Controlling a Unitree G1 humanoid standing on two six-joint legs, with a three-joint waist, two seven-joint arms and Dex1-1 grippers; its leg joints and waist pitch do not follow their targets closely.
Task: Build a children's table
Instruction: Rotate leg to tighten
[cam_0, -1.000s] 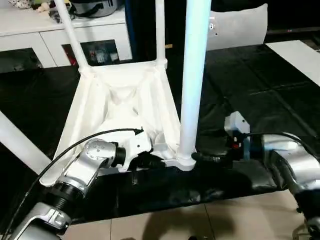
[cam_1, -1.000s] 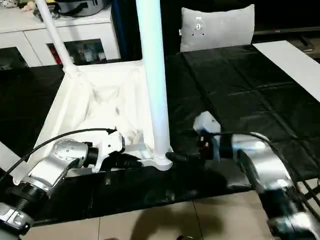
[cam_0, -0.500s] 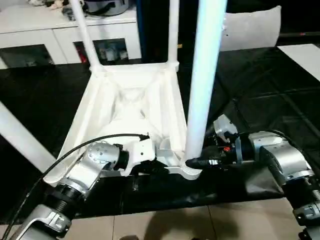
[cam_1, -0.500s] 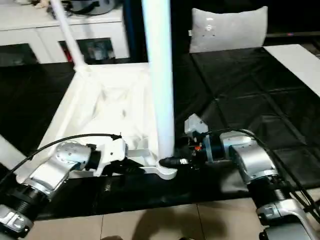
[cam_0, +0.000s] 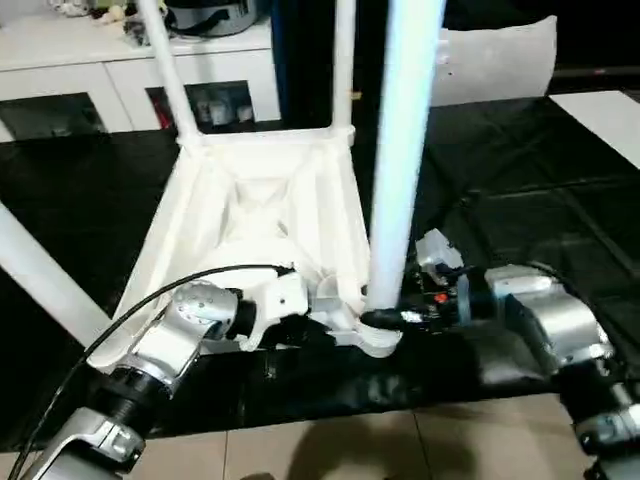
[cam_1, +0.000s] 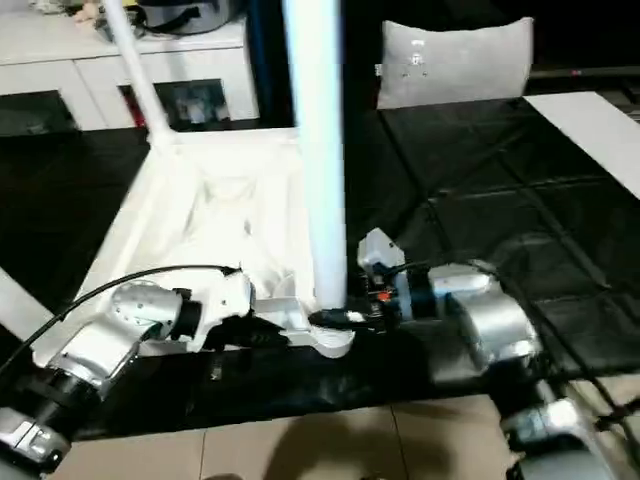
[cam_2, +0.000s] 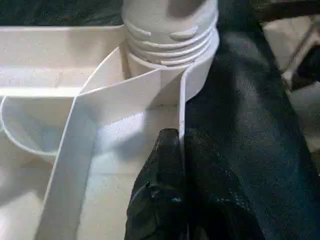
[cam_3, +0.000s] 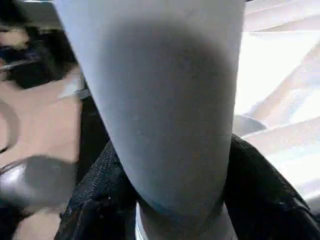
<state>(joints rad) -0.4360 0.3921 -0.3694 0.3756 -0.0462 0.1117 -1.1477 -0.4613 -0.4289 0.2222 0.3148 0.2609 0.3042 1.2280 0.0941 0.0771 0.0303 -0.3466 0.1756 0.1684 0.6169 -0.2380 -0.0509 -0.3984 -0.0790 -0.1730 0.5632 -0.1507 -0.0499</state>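
Observation:
The white tabletop (cam_0: 250, 200) lies upside down on the black mat, its ribbed underside facing up. White legs stand in its far corners (cam_0: 165, 70) (cam_0: 345, 60). The near right leg (cam_0: 400, 150) rises from the corner socket (cam_2: 170, 35). My left gripper (cam_0: 300, 330) is shut on the tabletop's near rim (cam_2: 150, 90), just beside that socket. My right gripper (cam_0: 385, 318) comes in from the right at the leg's base, and its black fingers (cam_3: 95, 200) press on both sides of the leg (cam_3: 165, 100).
Another white leg (cam_0: 40, 275) slants away at the near left. A grey cushion (cam_0: 500, 60) leans at the back right, a white cabinet (cam_0: 130, 60) stands behind, and a white board (cam_0: 600, 110) lies far right. Tiled floor (cam_0: 350, 450) borders the mat's (cam_0: 520, 180) near edge.
My right gripper has moved left to the base of the near leg and its fingers have closed around it. The left gripper has kept its hold on the rim.

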